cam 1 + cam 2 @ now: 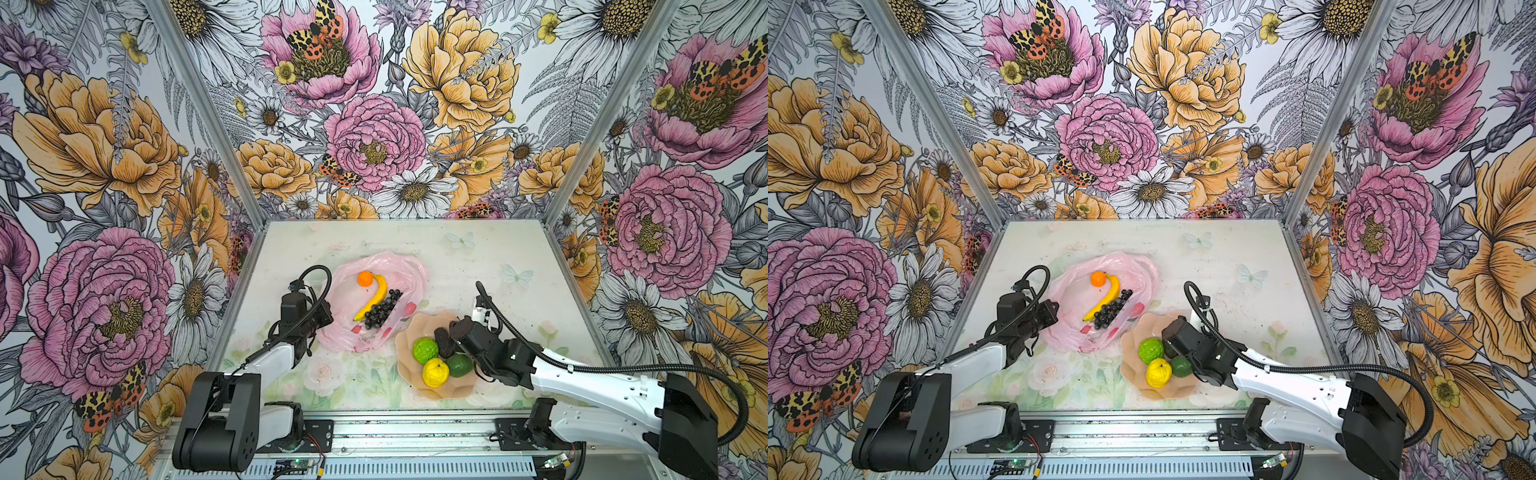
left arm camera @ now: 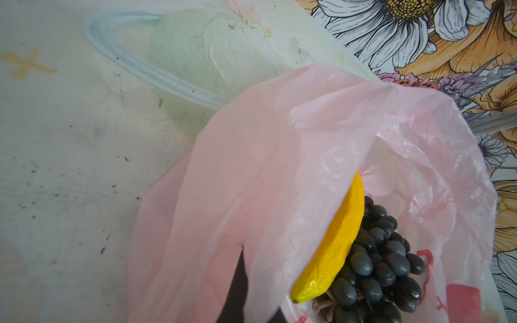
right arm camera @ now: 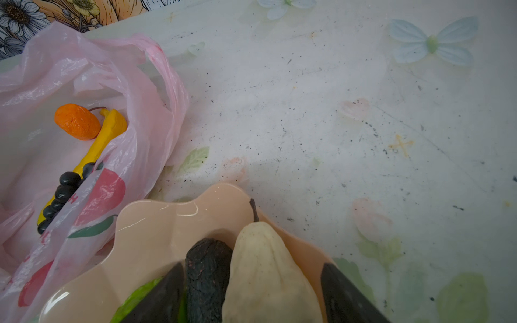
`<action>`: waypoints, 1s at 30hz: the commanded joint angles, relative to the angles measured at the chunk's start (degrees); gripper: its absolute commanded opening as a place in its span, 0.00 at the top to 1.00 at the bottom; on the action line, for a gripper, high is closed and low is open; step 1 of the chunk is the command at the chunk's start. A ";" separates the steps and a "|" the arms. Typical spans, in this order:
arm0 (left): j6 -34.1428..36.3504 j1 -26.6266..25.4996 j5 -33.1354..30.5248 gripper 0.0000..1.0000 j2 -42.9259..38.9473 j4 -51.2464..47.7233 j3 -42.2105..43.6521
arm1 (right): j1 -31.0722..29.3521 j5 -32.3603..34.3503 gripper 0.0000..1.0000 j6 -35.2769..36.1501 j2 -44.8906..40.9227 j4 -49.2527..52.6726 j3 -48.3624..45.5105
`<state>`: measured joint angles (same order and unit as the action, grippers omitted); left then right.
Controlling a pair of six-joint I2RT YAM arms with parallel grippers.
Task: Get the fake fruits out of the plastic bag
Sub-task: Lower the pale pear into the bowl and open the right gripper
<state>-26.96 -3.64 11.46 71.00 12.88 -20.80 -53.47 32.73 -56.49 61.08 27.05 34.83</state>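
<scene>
Left tool (image 1: 329, 316) pinched shut on the plastic bag (image 1: 409, 270); right tool (image 3: 253, 268) gapes astride the pear (image 3: 268, 282) on the plate (image 3: 156, 232); orange (image 1: 365, 278), banana (image 1: 375, 296), grapes (image 1: 380, 311) lie bagged on the desk (image 1: 478, 257); best rise straight, sparing the pear.

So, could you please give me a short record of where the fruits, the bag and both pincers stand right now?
bag: pink plastic, mouth open, beside the plate
inside bag: orange, banana, grapes
on plate: green citrus, lemon, avocado, dark bumpy fruit, pear
left pincer: shut on the bag's edge
right pincer: open over the plate, straddling the pear and dark bumpy fruit
left to take out: three fruits
</scene>
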 commanded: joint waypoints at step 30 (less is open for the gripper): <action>1.12 -0.70 -0.46 1.00 0.12 0.30 -1.60 | 0.03 -5.28 0.47 -4.27 -3.90 3.67 -1.89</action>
<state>-26.96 -3.64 11.46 71.00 12.84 -21.06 -53.06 26.65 -60.55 58.41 30.65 32.82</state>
